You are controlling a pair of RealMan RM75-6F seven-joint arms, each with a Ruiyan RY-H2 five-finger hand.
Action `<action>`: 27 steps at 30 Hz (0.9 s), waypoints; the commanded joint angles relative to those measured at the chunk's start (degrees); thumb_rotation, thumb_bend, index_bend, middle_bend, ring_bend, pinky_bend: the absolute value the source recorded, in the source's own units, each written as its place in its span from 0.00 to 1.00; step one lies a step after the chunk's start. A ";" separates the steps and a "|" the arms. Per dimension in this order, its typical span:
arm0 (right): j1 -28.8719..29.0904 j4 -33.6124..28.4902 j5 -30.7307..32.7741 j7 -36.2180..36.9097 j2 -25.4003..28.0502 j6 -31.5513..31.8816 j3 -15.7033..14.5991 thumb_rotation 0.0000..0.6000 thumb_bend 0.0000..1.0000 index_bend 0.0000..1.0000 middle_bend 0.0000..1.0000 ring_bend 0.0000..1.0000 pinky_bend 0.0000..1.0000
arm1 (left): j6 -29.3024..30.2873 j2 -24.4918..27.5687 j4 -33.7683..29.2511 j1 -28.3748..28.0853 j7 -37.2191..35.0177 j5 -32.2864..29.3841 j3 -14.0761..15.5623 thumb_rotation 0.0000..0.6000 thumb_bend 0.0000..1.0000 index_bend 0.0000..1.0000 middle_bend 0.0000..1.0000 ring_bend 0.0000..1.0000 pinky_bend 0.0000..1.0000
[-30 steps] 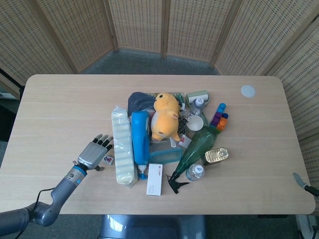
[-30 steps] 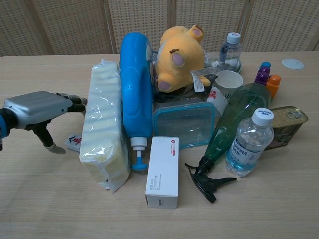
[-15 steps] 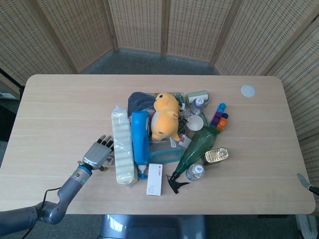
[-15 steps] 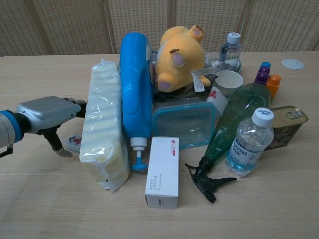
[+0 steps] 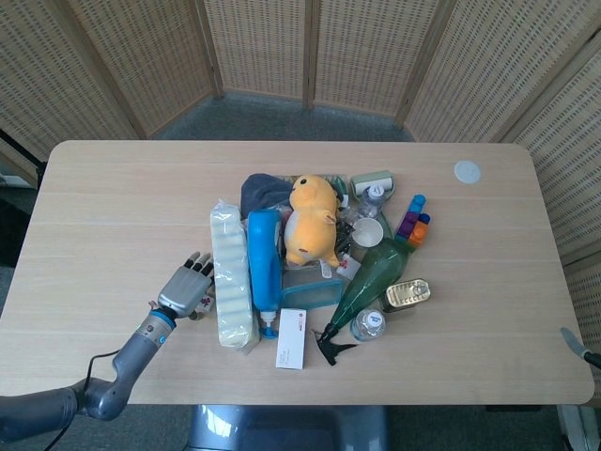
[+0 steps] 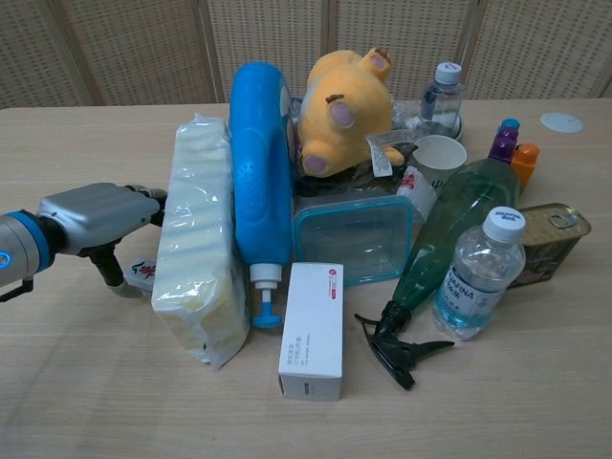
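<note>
Pale wood grain covers the desk (image 5: 113, 197), which stands before folding screens of woven cane on a grey floor. A heap of goods sits mid-desk: a cream wrapped pack (image 5: 231, 282), a blue bottle (image 5: 263, 261), a yellow plush toy (image 5: 312, 219), a clear box with a blue rim (image 6: 355, 237), a green spray bottle (image 5: 366, 280), a water bottle (image 6: 475, 275), a tin can (image 5: 408, 294) and a white carton (image 5: 292, 338).

The head view alone shows the whole left arm coming in from the lower left corner, and a thin piece of the right hand (image 5: 575, 344) at the far right edge; whether its fingers are apart or together cannot be told. The chest view alone shows the left hand (image 6: 96, 215) from the side.

A small white tile with a red mark (image 6: 143, 275) lies flat on the desk, just beside the cream wrapped pack. The left hand hovers over it, fingers (image 5: 197, 266) stretched forward and apart, tips near the pack; the thumb reaches down beside the tile, possibly touching it. The hand holds nothing.
</note>
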 commanded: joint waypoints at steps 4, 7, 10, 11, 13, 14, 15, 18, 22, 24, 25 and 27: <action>0.04 -0.06 0.06 0.36 0.17 -0.22 -0.07 0.84 0.00 0.00 0.00 0.00 0.00 | 0.86 -1.86 2.00 -0.25 0.69 0.50 0.20 1.00 0.00 0.46 0.00 0.00 0.00; 0.05 -0.05 0.16 0.54 0.22 -0.28 -0.07 0.83 0.00 0.00 0.00 0.00 0.00 | 0.96 -2.59 2.71 -0.30 0.43 0.62 0.19 1.00 0.00 0.47 0.00 0.00 0.00; 0.08 0.03 0.22 0.64 0.26 -0.36 -0.09 0.84 0.00 0.00 0.00 0.00 0.00 | 1.47 -3.21 3.38 -0.22 0.38 0.98 0.24 1.00 0.00 0.50 0.00 0.00 0.00; 0.07 0.08 0.25 0.72 0.28 -0.39 -0.10 0.85 0.00 0.00 0.00 0.00 0.00 | 1.63 -3.32 3.49 -0.17 0.28 1.08 0.23 1.00 0.00 0.51 0.00 0.00 0.00; 0.08 0.11 0.32 0.85 0.33 -0.43 -0.07 0.85 0.00 0.00 0.00 0.00 0.00 | 2.17 -3.50 3.66 -0.06 0.22 1.43 0.22 1.00 0.00 0.54 0.00 0.00 0.00; 0.08 0.12 0.36 0.91 0.35 -0.43 -0.06 0.85 0.00 0.00 0.00 0.00 0.00 | 2.35 -3.51 3.62 -0.01 0.18 1.57 0.23 1.00 0.00 0.54 0.00 0.00 0.00; 0.07 0.15 0.39 0.95 0.37 -0.39 -0.03 0.85 0.00 0.00 0.00 0.00 0.00 | 2.47 -3.42 3.49 0.02 0.07 1.74 0.24 1.00 0.00 0.55 0.00 0.00 0.00; 0.08 0.17 0.42 1.03 0.40 -0.41 -0.04 0.85 0.00 0.00 0.00 0.00 0.00 | 2.82 -3.05 3.10 0.04 0.11 2.14 0.24 1.00 0.00 0.57 0.00 0.00 0.00; 0.09 0.12 0.33 0.94 0.40 -0.46 -0.15 0.85 0.00 0.00 0.00 0.00 0.00 | 3.07 -2.55 2.43 0.13 0.41 2.12 0.21 1.00 0.00 0.58 0.00 0.00 0.00; 0.07 0.08 0.29 0.83 0.40 -0.35 -0.16 0.85 0.00 0.00 0.00 0.00 0.00 | 3.21 -2.15 1.91 0.19 0.42 2.14 0.16 1.00 0.00 0.58 0.00 0.00 0.00; 0.06 0.05 0.30 0.81 0.39 -0.33 -0.16 0.85 0.00 0.00 0.00 0.00 0.00 | 3.26 -1.93 1.66 0.20 0.44 2.17 0.14 1.00 0.00 0.58 0.00 0.00 0.00; 0.09 0.03 0.37 0.78 0.38 -0.37 -0.17 0.84 0.00 0.00 0.00 0.00 0.00 | 3.58 -1.27 0.90 0.22 0.58 2.36 0.07 1.00 0.00 0.58 0.00 0.00 0.00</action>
